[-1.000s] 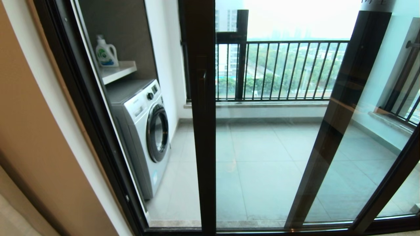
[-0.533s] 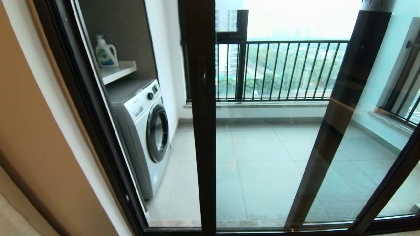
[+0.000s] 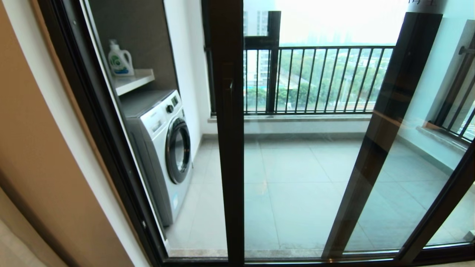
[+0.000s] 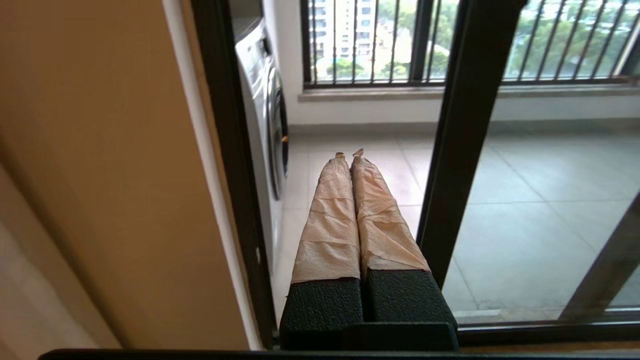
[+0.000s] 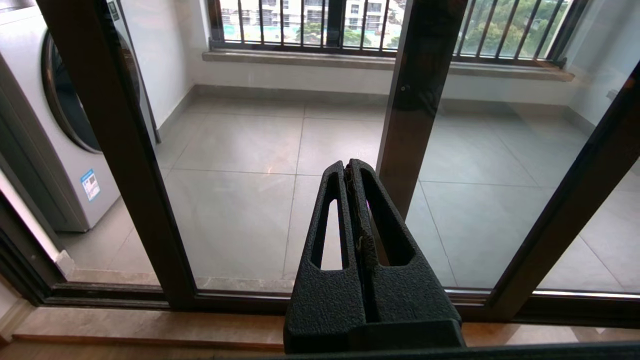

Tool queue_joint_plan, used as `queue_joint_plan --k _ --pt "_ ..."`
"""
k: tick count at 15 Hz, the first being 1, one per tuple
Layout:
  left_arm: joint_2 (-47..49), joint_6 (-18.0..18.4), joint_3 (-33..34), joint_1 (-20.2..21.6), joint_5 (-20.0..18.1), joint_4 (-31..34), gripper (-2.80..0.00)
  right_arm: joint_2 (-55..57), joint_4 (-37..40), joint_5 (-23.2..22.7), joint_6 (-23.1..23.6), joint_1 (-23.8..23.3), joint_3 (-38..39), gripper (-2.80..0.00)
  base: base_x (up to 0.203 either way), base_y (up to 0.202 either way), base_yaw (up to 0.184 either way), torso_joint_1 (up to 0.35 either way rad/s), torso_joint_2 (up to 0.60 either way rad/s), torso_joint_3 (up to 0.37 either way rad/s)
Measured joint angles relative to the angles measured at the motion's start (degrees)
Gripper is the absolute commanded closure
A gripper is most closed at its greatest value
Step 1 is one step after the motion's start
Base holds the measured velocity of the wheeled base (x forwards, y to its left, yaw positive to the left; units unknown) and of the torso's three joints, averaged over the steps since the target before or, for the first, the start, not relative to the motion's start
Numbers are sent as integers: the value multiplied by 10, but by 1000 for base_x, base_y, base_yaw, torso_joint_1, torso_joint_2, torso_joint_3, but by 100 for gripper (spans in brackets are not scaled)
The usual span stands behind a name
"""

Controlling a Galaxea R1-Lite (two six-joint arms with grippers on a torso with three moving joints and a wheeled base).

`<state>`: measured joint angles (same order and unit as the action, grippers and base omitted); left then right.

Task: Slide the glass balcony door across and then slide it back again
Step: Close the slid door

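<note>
Left gripper [image 4: 348, 155] was clenched on nothing, nearer the glass balcony door [image 3: 230, 148], whose tall upright stood around 1 o'clock from it. Right gripper [image 5: 348, 167], also clenched empty, faced the glass; handle [image 3: 231, 87] untouched.

A tan wall [image 3: 33, 155] fills the nine o'clock side of the head view. Past it lies a balcony floor [image 3: 297, 185] of pale grey tiles. At ten o'clock a white washing machine [image 3: 159, 148] (round dark door facing the tiles) stands in a recess under a white shelf [image 3: 133, 79], which carries a white detergent bottle [image 3: 119, 59]. Toward twelve and one o'clock a black railing [image 3: 319, 79] of upright bars sits on a low ledge [image 3: 289, 118], with trees and buildings beyond in hazy daylight. A pale wall [image 3: 438, 74] closes the two o'clock side.
</note>
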<state>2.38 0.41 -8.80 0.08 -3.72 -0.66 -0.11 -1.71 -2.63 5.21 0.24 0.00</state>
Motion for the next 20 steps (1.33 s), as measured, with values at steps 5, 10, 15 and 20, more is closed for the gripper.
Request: queue_joint_plan --k 5,10,15,20 --pt "209 4 -149 0 -63 -69 0 0 0 0 0 0 0 0 0 0 0 0 0 0" --pt "506 4 -265 -10 -90 -251 0 0 0 0 0 0 0 0 0 0 0 0 0 0" --pt "746 -1 -439 -42 -92 -380 0 0 0 0 0 0 0 0 0 0 0 0 0 0" --pt "862 -4 -508 -137 -63 -390 0 0 0 0 0 0 0 0 0 0 0 0 0 0"
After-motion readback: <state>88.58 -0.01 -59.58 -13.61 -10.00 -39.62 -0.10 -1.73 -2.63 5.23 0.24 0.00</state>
